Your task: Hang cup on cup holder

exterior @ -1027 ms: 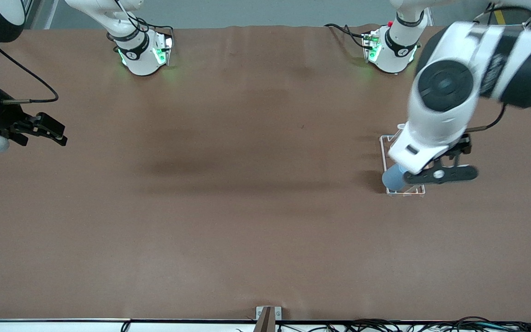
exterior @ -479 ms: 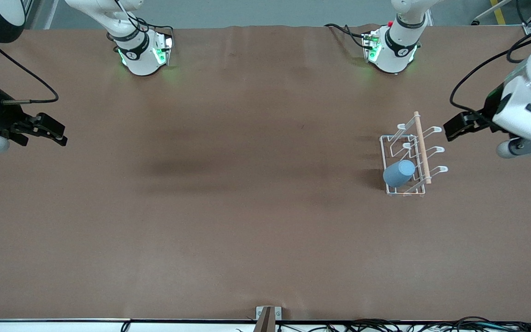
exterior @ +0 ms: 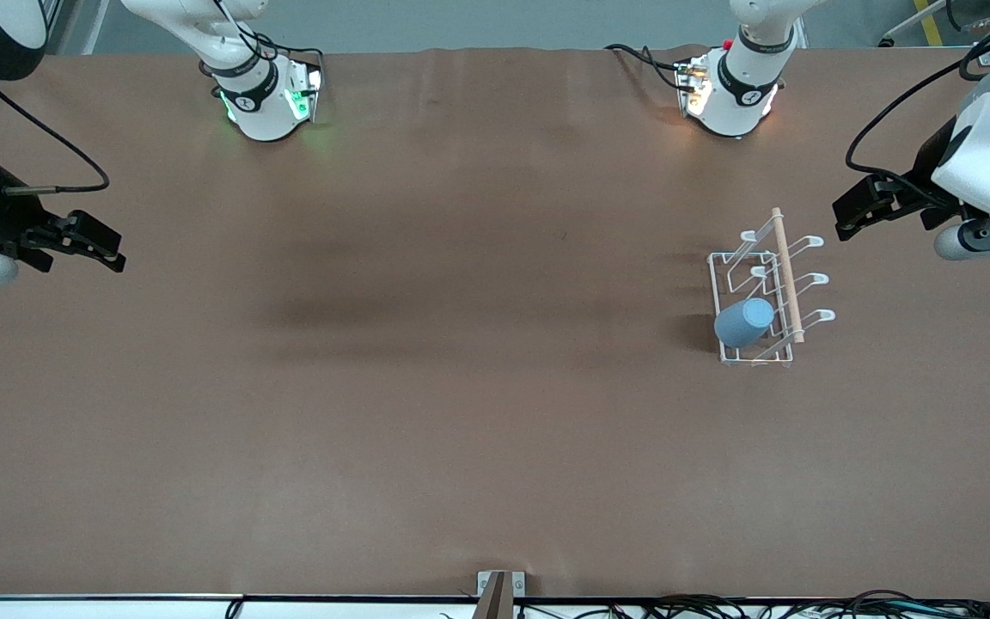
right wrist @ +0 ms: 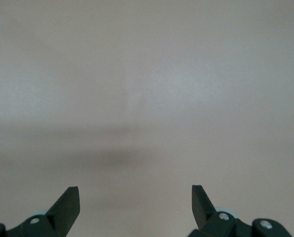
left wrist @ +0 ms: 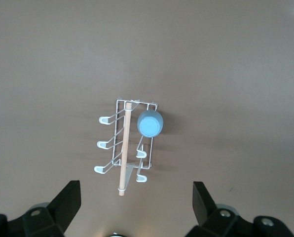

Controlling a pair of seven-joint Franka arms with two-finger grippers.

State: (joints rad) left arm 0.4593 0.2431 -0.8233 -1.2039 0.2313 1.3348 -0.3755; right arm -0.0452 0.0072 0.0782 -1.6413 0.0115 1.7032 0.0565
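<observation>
cup point(exterior: 744, 322) hangs on cup holder point(exterior: 727, 258) prong

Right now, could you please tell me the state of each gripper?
Left gripper: open, empty, up over the table by the cup holder.
Right gripper: open, empty, waiting over bare table.

a brown table point(exterior: 426, 413) fills the view, with black cables point(exterior: 804, 607) and a small metal bracket point(exterior: 500, 586) along its near edge.
</observation>
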